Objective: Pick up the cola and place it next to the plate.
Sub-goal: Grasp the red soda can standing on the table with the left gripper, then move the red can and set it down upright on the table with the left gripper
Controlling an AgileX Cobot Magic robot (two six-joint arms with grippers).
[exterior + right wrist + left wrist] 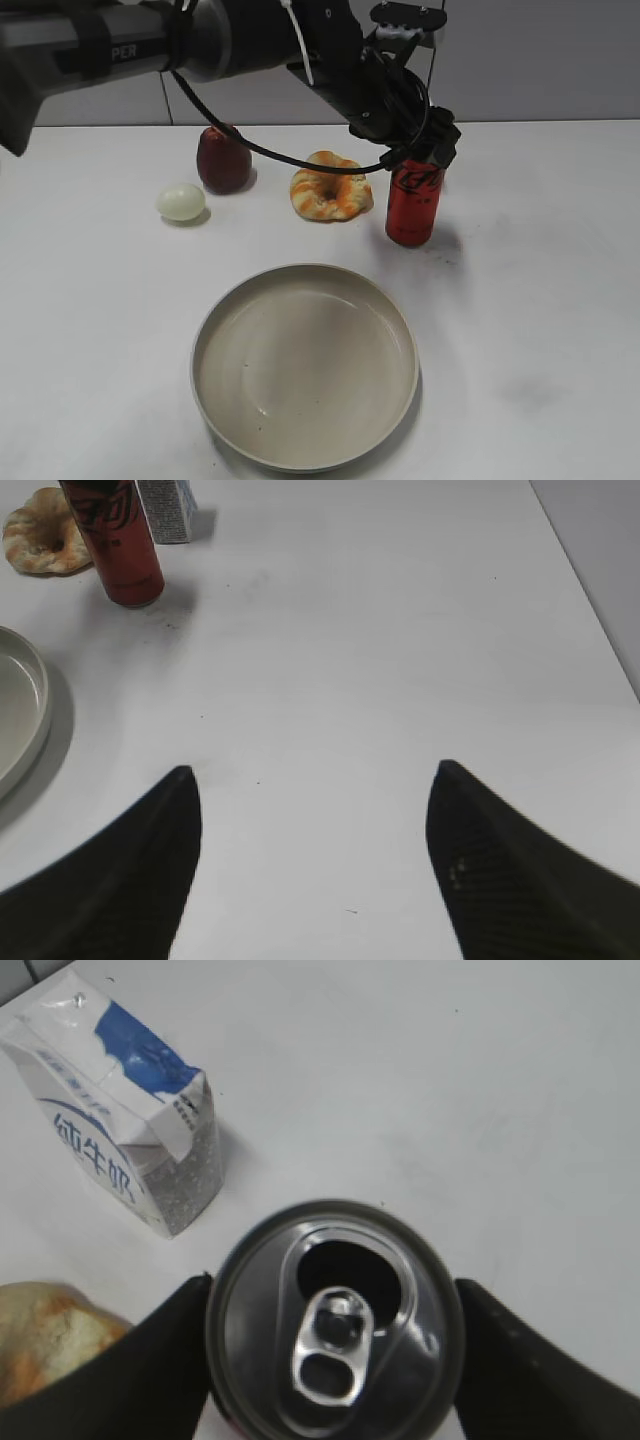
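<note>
We see the left gripper [335,1360] straddling the cola [414,203] top, fingers touching both sides, can standing on the table right of centre, above the plate [305,365]; lift and placement remain, right gripper [310,865] spread idle.

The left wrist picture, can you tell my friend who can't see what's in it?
Seen from straight above, the cola shows its silver top and pull tab, with a black finger of the left gripper on each side. A white-and-blue carton stands on the white table behind it, and a piece of bread peeks in at the left.
</note>
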